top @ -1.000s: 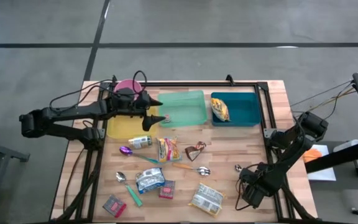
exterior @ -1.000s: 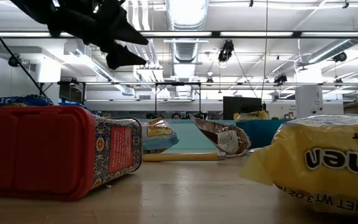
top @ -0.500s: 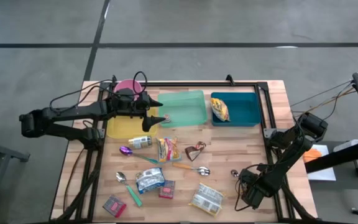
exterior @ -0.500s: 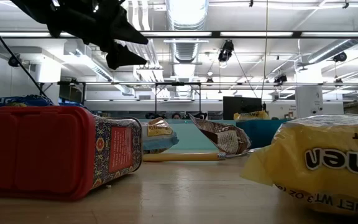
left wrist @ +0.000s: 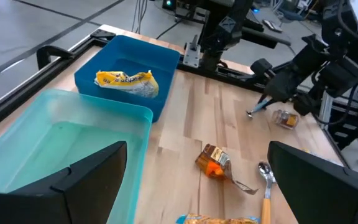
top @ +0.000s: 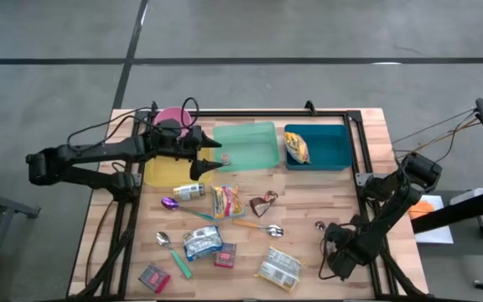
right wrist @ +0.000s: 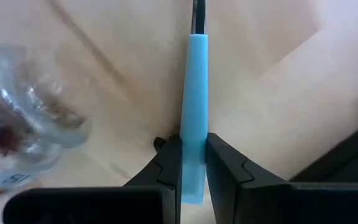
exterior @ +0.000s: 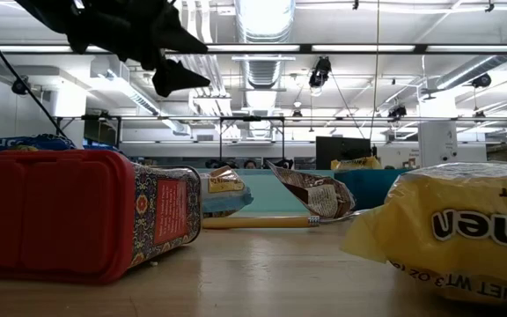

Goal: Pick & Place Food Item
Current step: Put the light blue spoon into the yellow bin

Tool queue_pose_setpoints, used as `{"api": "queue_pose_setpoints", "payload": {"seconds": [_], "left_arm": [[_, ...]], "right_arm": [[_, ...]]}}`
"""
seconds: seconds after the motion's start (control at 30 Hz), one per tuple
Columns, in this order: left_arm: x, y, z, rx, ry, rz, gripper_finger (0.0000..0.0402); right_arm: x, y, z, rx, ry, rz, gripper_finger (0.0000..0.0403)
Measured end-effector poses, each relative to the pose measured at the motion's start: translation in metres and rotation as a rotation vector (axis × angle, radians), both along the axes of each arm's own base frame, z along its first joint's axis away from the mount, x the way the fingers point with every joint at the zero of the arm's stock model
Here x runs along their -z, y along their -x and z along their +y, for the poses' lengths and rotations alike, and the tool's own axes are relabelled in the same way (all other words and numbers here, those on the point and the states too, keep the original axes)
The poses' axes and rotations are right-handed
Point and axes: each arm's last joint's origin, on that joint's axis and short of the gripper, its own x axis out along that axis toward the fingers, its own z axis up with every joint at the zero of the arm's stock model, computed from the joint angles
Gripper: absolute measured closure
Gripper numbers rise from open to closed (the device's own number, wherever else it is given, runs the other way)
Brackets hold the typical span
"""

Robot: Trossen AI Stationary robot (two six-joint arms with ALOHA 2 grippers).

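- Left arm reached in from the desk's (top: 342, 201) left edge. Left tool (top: 208, 158) hung in the air over the seam between the flat yellow plastic tray (top: 159, 174) and the translucent green plastic bin (top: 246, 127). Fingers spread wide, nothing between them.
- Loose food lay on the bare wood just in front of that tool: a small cylindrical can (top: 189, 191) on its side, then an orange-and-yellow snack packet (top: 227, 201), then a crumpled brown wrapper (top: 265, 202). The can's long axis ran roughly across the desk, left to right.
- Further forward: a silver-blue pouch (top: 201, 243) and a yellow noodle packet (top: 279, 268).
- One yellow crinkled food packet (top: 296, 148) was already inside the blue plastic bin (top: 329, 128).
- Right tool (top: 332, 237) sat low at the desk's front right corner, clamped on the flat light-blue handle (right wrist: 196, 112) of a utensil. The handle pointed straight out from the fingers. A small clear wrapped item (right wrist: 30, 124) lay just beside it.
- Judgement: the left arm was nearer to the can and the snack packet, both down and forward of its tool, with the bins directly behind. The right tool was busy and well apart from them.
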Motion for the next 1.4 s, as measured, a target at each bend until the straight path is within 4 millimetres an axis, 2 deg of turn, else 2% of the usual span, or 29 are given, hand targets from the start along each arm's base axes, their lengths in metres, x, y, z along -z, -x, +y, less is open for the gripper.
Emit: {"api": "queue_pose_setpoints", "payload": {"seconds": [0.37, 0.53, 0.77, 1.13, 1.27, 1.4], "left_arm": [[-0.003, -0.001, 0.0, -0.01, 0.019, -0.031, 0.0004], [-0.009, -0.003, 0.001, 0.002, -0.032, -0.094, 0.0004], [-0.011, -0.008, -0.01, 0.057, -0.059, -0.127, 0.0004], [-0.006, -0.045, -0.047, 0.352, -0.277, -0.249, 0.0004], [-0.009, -0.058, -0.048, 0.356, -0.263, -0.249, 0.0004], [-0.01, -0.074, -0.046, 0.328, -0.184, -0.227, 0.0004]], "right_arm": [[-0.025, -0.011, 0.004, -0.011, 0.149, -0.175, 0.0365], [-0.039, -0.016, 0.005, 0.015, 0.245, -0.288, 0.0365], [-0.053, -0.027, 0.003, 0.012, 0.403, -0.58, 0.0365], [-0.065, -0.058, -0.017, 0.061, 0.586, -0.84, 0.0365], [-0.075, -0.072, -0.023, 0.05, 0.687, -0.974, 0.0365], [-0.087, -0.085, -0.028, 0.03, 0.741, -0.99, 0.0365]]}}
